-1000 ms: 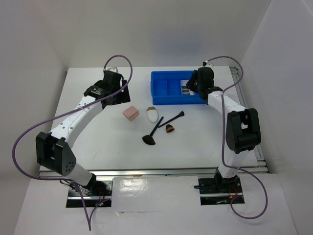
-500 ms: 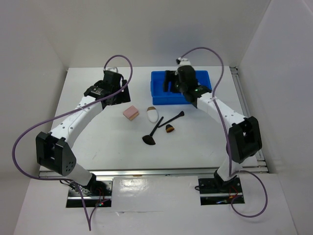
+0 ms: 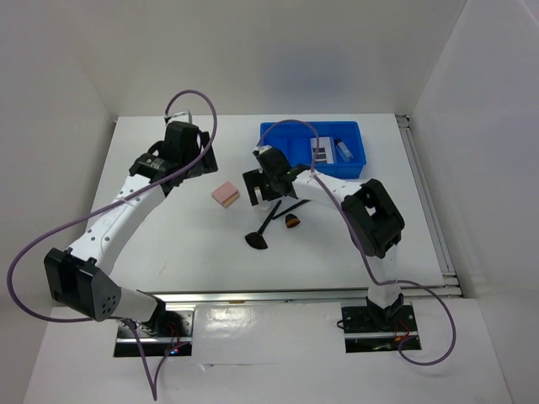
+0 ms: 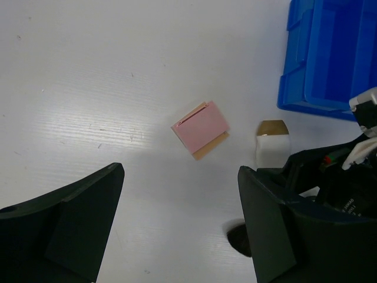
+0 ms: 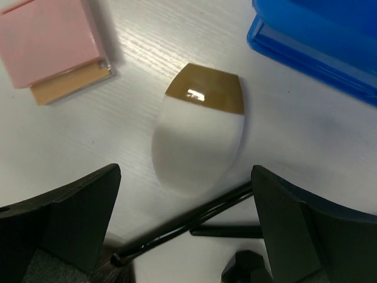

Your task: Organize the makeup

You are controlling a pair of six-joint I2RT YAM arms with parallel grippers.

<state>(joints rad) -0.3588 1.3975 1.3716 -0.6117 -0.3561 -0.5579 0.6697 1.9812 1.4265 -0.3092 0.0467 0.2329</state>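
White with a glossy gold-brown cap, the egg-shaped piece (image 5: 199, 141) lies flat on the worktop (image 3: 168, 244), just in front of the blue plastic divided bin (image 5: 318, 47) and directly under my right jaws. They are spread wide, one finger on each side of the egg and not touching it. Thin black brushes (image 5: 194, 221) cross just beside its rounded end, and the pink square sponge (image 5: 50, 41) sits near its capped end, apart from it.

I judge the step in hand to be picking up the egg for the bin, where the flat pale palette with black rectangles (image 3: 322, 150) already rests in a right-hand compartment. Next I would lower straight down and close across the egg's width. It looks smooth and curved, so I'd grip at the widest part and keep the fingers off the brush handles.

My left jaws are also spread, above the sponge with nothing held. The stubby orange-brown brush (image 3: 292, 220) waits out on the worktop.
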